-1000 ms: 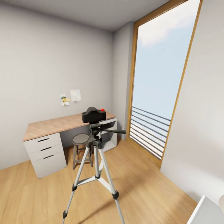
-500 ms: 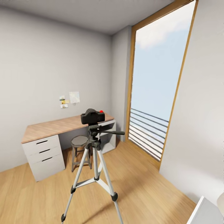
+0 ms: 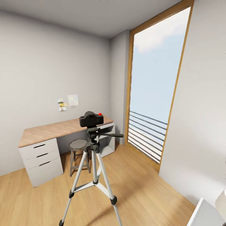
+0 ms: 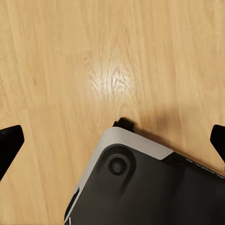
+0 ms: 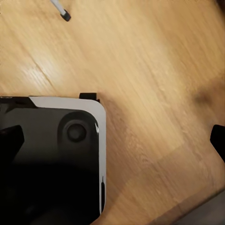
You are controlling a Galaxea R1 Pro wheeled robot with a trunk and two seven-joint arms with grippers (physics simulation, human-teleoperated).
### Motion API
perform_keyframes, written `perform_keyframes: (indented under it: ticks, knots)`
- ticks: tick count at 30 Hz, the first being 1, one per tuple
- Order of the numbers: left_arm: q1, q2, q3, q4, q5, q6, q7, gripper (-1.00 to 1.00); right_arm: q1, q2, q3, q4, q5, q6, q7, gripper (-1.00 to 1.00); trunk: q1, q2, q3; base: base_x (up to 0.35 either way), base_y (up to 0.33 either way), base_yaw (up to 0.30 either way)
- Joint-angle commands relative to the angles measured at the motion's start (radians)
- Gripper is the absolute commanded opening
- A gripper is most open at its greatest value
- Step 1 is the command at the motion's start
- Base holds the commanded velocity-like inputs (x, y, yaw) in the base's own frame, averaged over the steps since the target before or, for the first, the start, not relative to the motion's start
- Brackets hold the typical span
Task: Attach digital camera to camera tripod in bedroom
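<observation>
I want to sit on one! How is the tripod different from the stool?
The tripod is taller, with thin silver legs spread wide; the stool is short, with dark, closer-set legs. The tripod carries a black camera on top; the stool's round grey seat is bare. Both stand upright on the wood floor.

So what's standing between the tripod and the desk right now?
In the head view, the grey stool stands between the camera tripod and the desk, in front of the desk's knee gap.
</observation>
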Motion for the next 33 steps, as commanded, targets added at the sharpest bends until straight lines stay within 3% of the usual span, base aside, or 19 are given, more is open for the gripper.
perform_keyframes:
  ticks: [1,33]
  knots:
    - [-0.001,0.001,-0.009,-0.002,0.009,-0.008,0.006,1.00,-0.001,0.001,0.009,0.003,-0.009,-0.006,0.002,1.00,0.000,-0.001,0.000,0.000,0.000,-0.044]
    - [-0.001,0.001,-0.011,0.003,0.009,-0.007,0.006,1.00,-0.001,0.006,0.013,0.003,-0.006,-0.003,0.001,1.00,0.000,-0.001,0.001,0.000,0.000,-0.003]
